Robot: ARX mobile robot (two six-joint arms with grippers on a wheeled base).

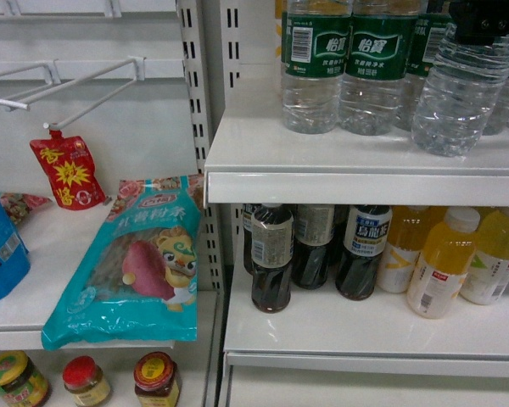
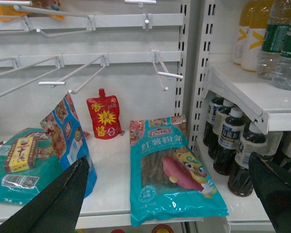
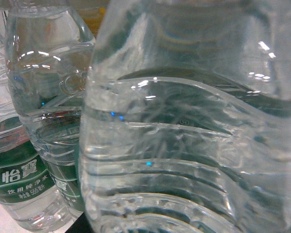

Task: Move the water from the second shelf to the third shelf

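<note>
White shelf [image 1: 263, 161], tilted water bottle [image 1: 458, 89]

the left gripper [image 2: 169, 194] has smooth, matte black fingers [image 2: 58, 204] tapering to wedge-shaped tips.

Tilted clear water bottle [image 1: 458, 89] on shelf [image 1: 339, 161]

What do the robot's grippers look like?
Only bits show. The left gripper has two black fingers, wide and flat, narrowing to pointed tips, with a plain matt surface. The right gripper is only a dark black shape at the top edge of the head view; its own camera sees just bottles. No cables or markings are visible.
</note>
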